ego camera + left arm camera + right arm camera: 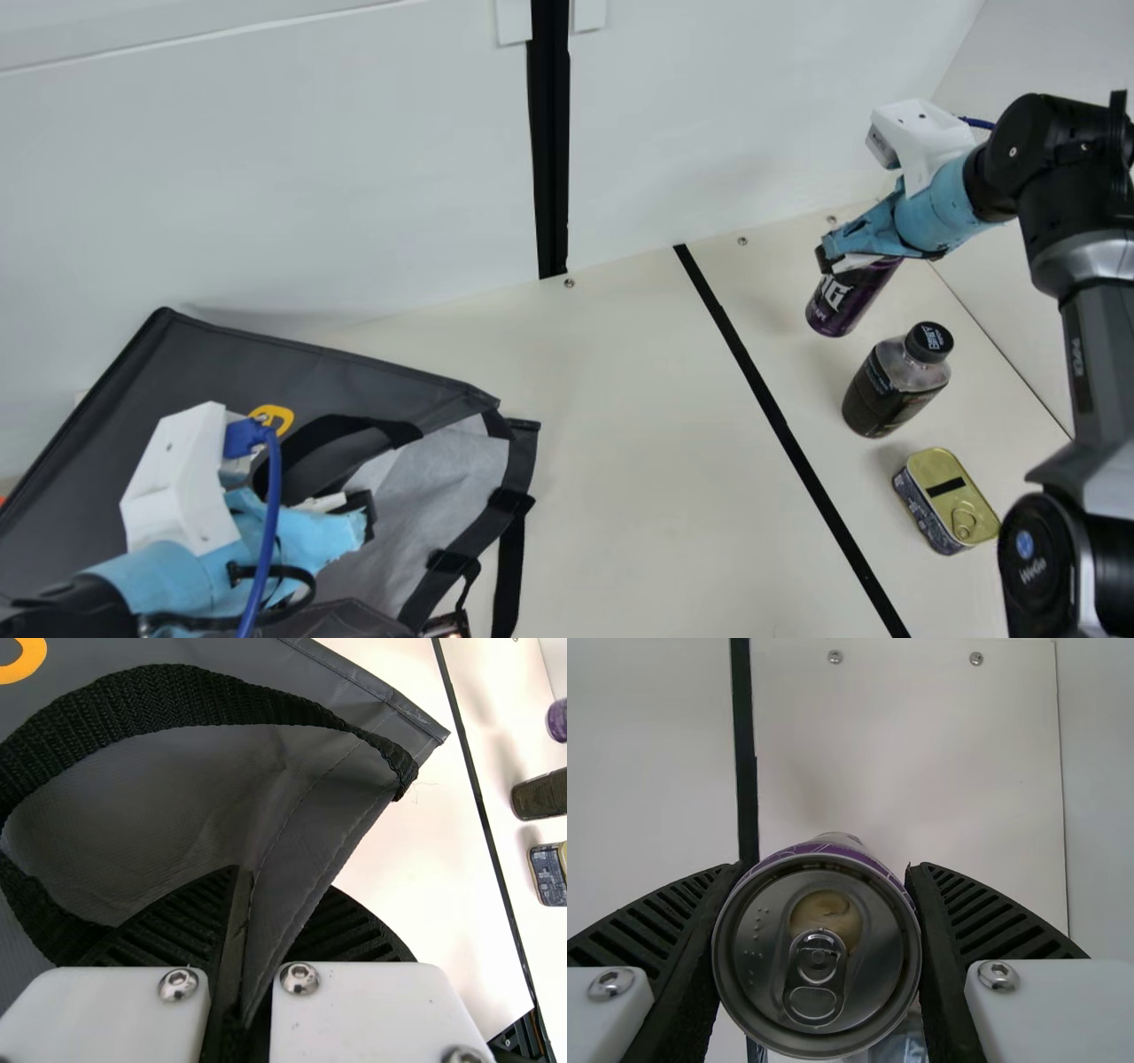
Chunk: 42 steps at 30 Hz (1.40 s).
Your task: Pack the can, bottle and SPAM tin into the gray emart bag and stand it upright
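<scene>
Pinching the gray bag (97, 425) by an edge with the left pincer (365, 520), nearly closed. Grasping the can (842, 306) near its top with the right pincer (828, 257), spread to can width. Near that pincer, the bottle (889, 392); farther off, the SPAM tin (943, 501).

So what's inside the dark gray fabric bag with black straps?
Pale lining shows inside the gray bag. The rest is hidden behind its dark panels and the blue-wrapped left gripper, so can't tell what's deeper.

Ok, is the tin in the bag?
No, the tin sits on the table, across the black strip from the bag.
</scene>
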Each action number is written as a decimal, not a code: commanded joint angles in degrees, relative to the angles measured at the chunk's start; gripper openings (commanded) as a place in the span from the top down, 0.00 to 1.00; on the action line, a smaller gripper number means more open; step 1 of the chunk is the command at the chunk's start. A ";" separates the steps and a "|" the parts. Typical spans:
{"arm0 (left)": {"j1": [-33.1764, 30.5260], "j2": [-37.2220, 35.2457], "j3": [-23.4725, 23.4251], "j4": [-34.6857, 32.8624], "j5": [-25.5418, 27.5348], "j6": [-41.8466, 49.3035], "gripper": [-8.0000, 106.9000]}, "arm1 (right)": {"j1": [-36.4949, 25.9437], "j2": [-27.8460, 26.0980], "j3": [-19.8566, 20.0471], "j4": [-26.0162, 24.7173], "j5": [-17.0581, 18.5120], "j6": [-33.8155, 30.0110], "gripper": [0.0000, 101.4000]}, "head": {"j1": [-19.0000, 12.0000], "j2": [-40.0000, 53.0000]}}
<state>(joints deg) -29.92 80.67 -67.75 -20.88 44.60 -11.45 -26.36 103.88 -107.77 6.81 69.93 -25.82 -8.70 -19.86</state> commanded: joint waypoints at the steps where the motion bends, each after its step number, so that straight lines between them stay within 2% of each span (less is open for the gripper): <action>1: 0.00 0.00 0.00 0.00 0.00 0.00 1.00 | 0.36 -2.40 2.00 -0.07 -0.03 -0.26 1.00 | -1.30 -0.14; 22: 0.00 0.00 0.00 0.00 0.00 0.00 1.00 | 2.96 -20.00 17.61 0.92 -0.03 -8.36 1.00 | -1.30 -0.14; 42: 0.00 0.00 0.00 0.00 0.00 0.00 1.00 | 5.57 -32.71 29.94 3.57 -0.03 -17.48 1.00 | -1.30 -0.14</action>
<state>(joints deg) -29.92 80.67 -67.75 -20.88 44.60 -11.45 -20.97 71.66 -78.41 10.28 69.94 -42.90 -8.70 -19.95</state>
